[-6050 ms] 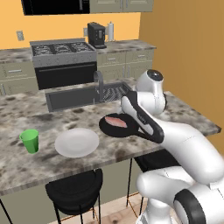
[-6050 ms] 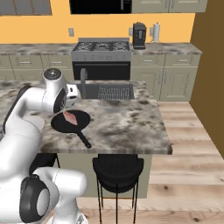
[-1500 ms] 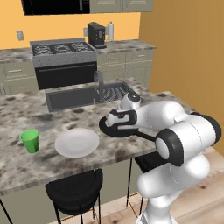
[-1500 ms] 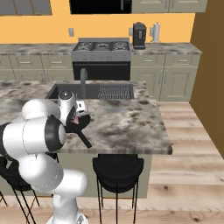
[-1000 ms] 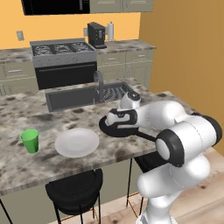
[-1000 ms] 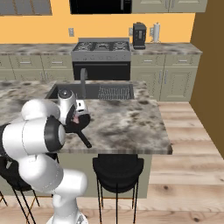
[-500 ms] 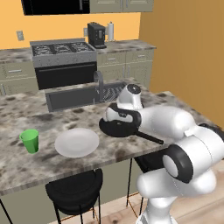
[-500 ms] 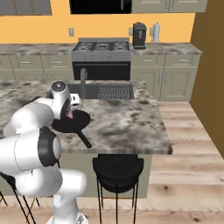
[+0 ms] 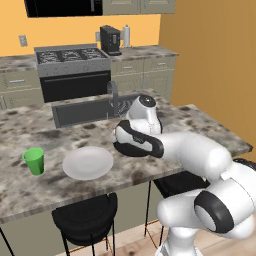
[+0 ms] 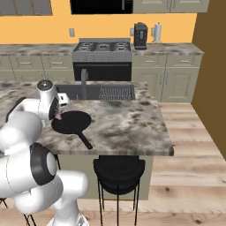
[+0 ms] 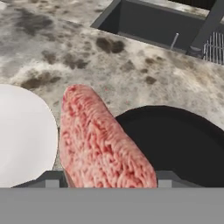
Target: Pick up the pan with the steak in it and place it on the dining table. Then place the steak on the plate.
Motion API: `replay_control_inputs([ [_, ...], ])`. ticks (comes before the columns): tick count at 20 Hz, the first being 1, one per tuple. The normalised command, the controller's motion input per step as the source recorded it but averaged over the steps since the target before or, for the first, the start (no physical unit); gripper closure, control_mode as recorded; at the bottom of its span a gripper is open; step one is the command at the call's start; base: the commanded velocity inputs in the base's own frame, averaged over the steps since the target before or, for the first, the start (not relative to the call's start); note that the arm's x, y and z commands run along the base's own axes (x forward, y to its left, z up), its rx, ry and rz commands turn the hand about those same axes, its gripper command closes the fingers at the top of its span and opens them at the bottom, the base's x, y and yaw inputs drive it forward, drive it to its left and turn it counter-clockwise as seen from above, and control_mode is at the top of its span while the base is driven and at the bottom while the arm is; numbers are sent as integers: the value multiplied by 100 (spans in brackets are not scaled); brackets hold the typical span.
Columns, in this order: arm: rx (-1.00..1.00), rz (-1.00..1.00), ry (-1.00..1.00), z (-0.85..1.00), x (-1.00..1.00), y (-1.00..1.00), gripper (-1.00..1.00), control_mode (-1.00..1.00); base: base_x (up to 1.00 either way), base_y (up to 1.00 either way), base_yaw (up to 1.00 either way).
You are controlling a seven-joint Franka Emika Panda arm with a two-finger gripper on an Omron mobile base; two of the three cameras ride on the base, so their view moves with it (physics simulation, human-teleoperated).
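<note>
Nearest, at the bottom centre of the hand view, the steak (image 11: pixel 103 140) rises broad face on from between the fingers (image 11: pixel 105 179), which pinch its lower end; it hangs tilted above the gap between the plate (image 11: pixel 24 135), at the left edge of that frame, and the pan (image 11: pixel 183 144), at the lower right. A second and a half ago the hand was down inside the pan; half a second ago it was rising, and now the meat is out and the pan's base is bare black. I take that to mean the pan is already delivered to the dining table (image 10: pixel 128 119) and the second step is under way: the steak is lifted but not yet over the plate.

In the left base view the plate (image 9: pixel 88 162) lies left of centre, with nothing on it, and the pan (image 9: pixel 131 148) sits just beside it behind the forearm. In the right base view the pan (image 10: pixel 71 122) rests at the left with its handle pointing toward the lower right.

Farther left a green cup (image 9: pixel 34 161) stands upright; what it holds I cannot tell. Beyond, the inset sink (image 9: pixel 85 111) looks bare
</note>
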Motion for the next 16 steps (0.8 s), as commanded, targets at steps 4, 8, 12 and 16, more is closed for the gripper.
replay_control_inputs([
  [4,0,6,0,6,-43,45,100,-100,0,0,0],
  [8,0,4,0,7,-38,54,100,-100,0,0,0],
  [12,0,3,0,1,-35,62,100,-100,0,0,0],
  [16,0,2,0,0,-32,55,100,-100,0,0,0],
])
